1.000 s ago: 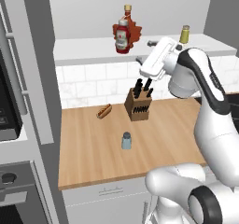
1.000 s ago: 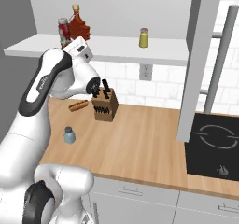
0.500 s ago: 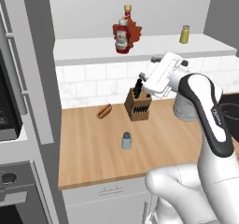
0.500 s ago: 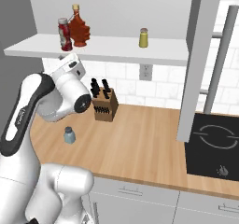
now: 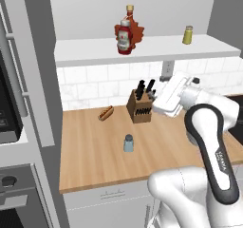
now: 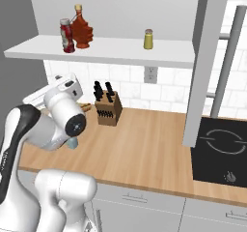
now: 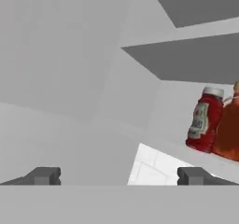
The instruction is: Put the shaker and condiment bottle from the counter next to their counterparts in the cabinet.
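Observation:
The red ketchup bottle (image 5: 124, 38) stands upright on the white cabinet shelf (image 5: 161, 49), touching or just in front of the maple-leaf bottle (image 5: 136, 32). In the hand view the ketchup bottle (image 7: 204, 120) is at the right, with the maple-leaf bottle (image 7: 229, 127) beside it. The yellowish-olive shaker (image 5: 188, 34) stands further right on the shelf. The pale blue-grey shaker (image 5: 128, 143) stands alone on the wooden counter (image 5: 90, 160). My gripper (image 7: 119, 176) is open and holds nothing. It hovers below the shelf, near the knife block (image 5: 139, 107).
A hot dog (image 5: 105, 112) lies on the counter left of the knife block. A black cooktop (image 6: 222, 151) sits at the counter's right end beside an open grey cabinet door (image 6: 205, 62). An oven stack (image 5: 14, 127) stands to the left.
My hand has drawn back and down from the shelf to a spot near the knife block. The ketchup bottle stays on the shelf beside the maple-leaf bottle.

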{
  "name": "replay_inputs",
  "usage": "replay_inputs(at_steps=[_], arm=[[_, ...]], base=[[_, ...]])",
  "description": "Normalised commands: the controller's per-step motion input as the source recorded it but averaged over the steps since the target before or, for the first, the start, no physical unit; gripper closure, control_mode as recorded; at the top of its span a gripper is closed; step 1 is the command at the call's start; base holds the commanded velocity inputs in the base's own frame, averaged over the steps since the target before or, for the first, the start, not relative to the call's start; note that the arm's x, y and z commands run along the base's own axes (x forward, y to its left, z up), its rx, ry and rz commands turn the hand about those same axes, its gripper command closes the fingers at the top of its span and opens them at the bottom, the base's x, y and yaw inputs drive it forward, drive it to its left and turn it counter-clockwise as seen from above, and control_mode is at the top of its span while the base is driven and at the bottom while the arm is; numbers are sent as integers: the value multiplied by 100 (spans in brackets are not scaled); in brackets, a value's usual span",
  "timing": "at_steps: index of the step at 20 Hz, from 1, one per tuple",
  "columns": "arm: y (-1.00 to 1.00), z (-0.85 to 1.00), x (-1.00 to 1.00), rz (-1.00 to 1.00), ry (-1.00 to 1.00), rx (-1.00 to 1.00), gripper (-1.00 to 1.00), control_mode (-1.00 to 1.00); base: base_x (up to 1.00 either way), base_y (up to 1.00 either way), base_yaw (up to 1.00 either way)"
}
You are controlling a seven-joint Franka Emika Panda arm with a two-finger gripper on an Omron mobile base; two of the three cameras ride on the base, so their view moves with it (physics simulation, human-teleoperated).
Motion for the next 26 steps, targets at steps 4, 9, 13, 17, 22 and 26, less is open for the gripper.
replay_inputs(at_steps=[4, 9, 13, 17, 22, 26], arm=[[-47, -63, 0, 9, 4, 0, -100, -100], [-27, -91, 0, 12, 1, 0, -100, -100], [-3, -100, 0, 13, 0, 0, -100, -100], [11, -100, 1, 1, 0, 0, -100, -100], [2, -84, 0, 0, -3, 0, -100, -100], [13, -71, 3, 0, -5, 0, -100, -100]], base=[[0, 0, 0], [0, 0, 0], [0, 0, 0], [0, 0, 0], [0, 0, 0], [0, 0, 0]])
